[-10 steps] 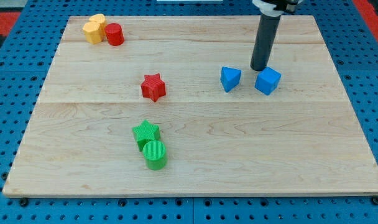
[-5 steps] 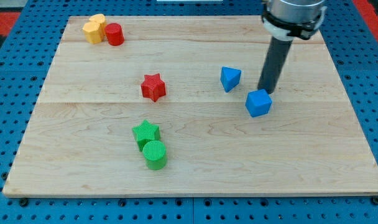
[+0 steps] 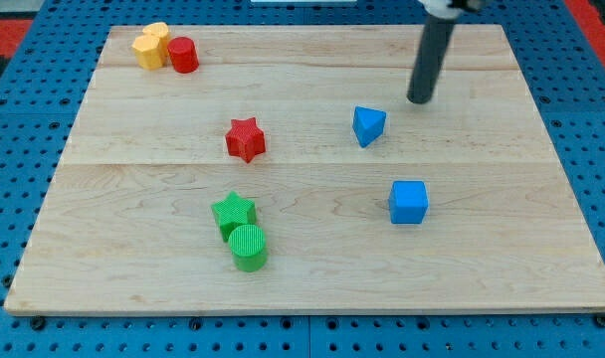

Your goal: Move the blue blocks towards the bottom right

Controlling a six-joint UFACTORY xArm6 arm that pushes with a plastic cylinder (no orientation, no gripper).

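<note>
A blue cube (image 3: 409, 202) lies right of the board's middle, toward the view's bottom. A blue triangular block (image 3: 368, 125) lies above and left of it. My tip (image 3: 419, 100) rests on the board to the upper right of the blue triangular block, apart from it, and well above the blue cube. The rod rises out of the view's top.
A red star (image 3: 246, 139) sits left of centre. A green star (image 3: 233, 212) touches a green cylinder (image 3: 249, 247) below it. A yellow block (image 3: 151, 45) and a red cylinder (image 3: 183, 55) sit at the top left. The wooden board (image 3: 541, 249) lies on a blue pegboard.
The blue cube has slid down and a little left, away from the triangular block. My tip pushed it, then drew back up toward the view's top.
</note>
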